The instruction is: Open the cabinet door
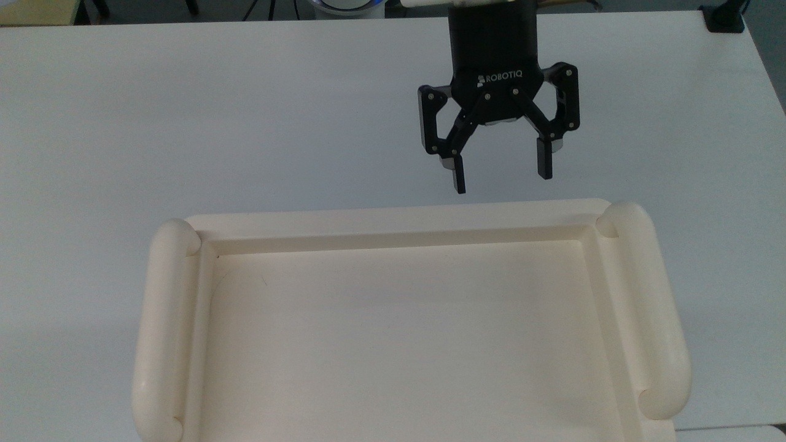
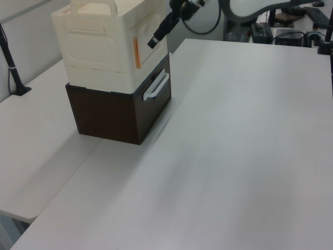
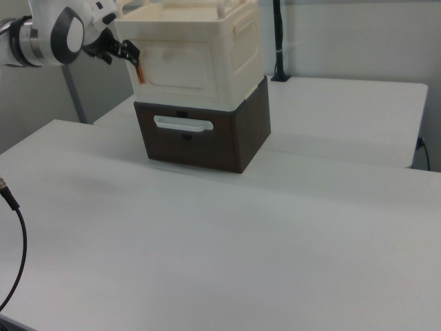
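Top view: the black Robotiq gripper (image 1: 500, 175) is hanging over the white table (image 1: 184, 110) with its two fingers spread wide and nothing between them, just short of the front edge of the cream cabinet's recessed top (image 1: 393, 344), toward the top view's right.

Left view: the gripper (image 2: 155, 39) is reaching in at the cabinet door (image 2: 148, 32), the cream front panel of the upper unit, which is sitting shut above a dark brown drawer (image 2: 156, 91) with a white handle (image 2: 156, 86); an orange strip (image 2: 136, 52) is marking the door's near edge.

Right view: the gripper (image 3: 127, 49) is hovering just beside the door (image 3: 180, 65) at the right view's left edge, by the orange strip (image 3: 140, 72). Contact cannot be confirmed.

The approach appears to be in hand. Next, the fingers likely need to catch that edge or a knob, then swing the panel outward.
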Tool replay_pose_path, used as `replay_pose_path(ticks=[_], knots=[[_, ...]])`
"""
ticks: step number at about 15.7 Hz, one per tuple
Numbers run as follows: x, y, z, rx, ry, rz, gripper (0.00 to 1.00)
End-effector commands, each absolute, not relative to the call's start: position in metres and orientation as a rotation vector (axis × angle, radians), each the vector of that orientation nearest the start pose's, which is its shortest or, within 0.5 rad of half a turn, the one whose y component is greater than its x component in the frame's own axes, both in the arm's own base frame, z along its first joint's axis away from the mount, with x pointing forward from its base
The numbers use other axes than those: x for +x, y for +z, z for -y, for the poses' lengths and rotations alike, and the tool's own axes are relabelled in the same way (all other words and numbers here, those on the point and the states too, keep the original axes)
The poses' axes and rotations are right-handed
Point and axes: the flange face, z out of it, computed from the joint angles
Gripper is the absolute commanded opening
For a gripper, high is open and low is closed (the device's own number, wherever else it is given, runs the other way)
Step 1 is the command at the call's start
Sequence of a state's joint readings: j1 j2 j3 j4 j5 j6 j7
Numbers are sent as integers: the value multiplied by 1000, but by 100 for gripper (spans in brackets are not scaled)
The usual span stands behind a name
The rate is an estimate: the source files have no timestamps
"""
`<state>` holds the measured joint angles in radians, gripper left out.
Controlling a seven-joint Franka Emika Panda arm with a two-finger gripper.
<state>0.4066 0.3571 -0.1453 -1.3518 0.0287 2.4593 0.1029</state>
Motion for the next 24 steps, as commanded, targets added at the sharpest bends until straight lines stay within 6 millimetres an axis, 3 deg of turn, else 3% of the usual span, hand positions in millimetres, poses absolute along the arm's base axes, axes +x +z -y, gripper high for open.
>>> replay_pose_path(ticks=[1,8,16,22,24], knots=[[696,601,-212,-2790,-1161,215,90],[721,568,-226,-2813,-1268,205,81],[722,578,-223,-2813,-1307,212,53],[722,577,-222,-2828,-1318,233,45],[722,578,-222,-2830,-1324,240,36]])
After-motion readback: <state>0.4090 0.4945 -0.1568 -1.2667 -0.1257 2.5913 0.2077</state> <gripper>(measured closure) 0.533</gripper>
